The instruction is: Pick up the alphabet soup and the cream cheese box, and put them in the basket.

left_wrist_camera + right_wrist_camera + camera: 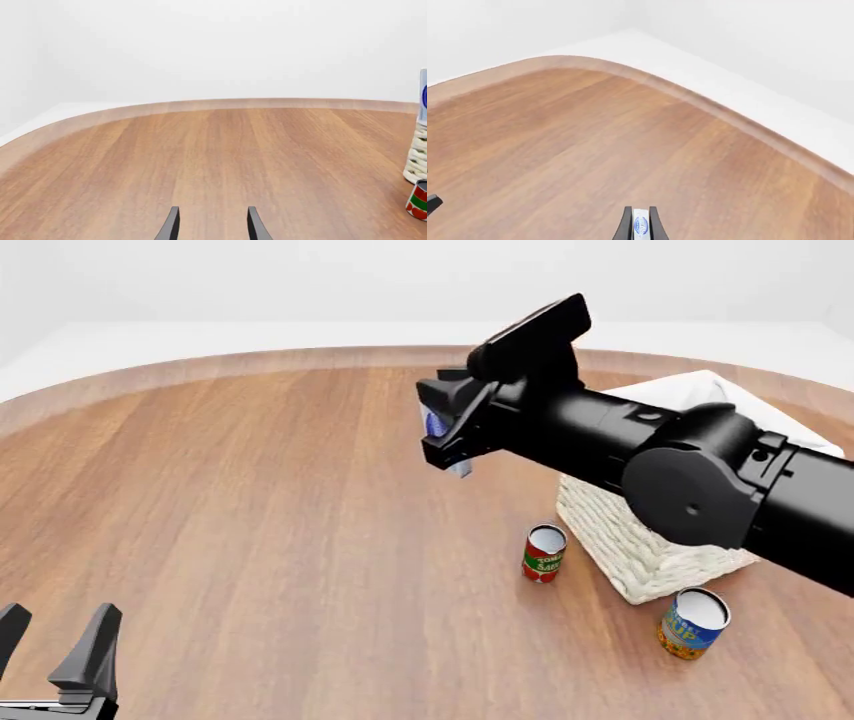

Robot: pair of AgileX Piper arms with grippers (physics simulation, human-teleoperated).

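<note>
Gripping the cream cheese box (445,436) edge-on between nearly closed fingers, the right gripper (447,445) hangs in the air at the centre of the front view, up and to the left of the basket (641,550). In its own wrist camera the box (640,227) shows as a thin pale sliver pinched between the two dark fingers, with bare table (560,150) beyond.

So the box leg looks to be under way — carried, not yet delivered. The next move, I'd say, calls for swinging that arm back over the basket's cloth-lined rim and letting go above the opening.

At lower right of the front view the soup can (694,622) stands upright just beside the basket's near corner, untouched; a red and green can (543,553) stands left of the basket.

Idle at the lower left corner, the left gripper (54,640) has its fingers spread with nothing in them.
</note>
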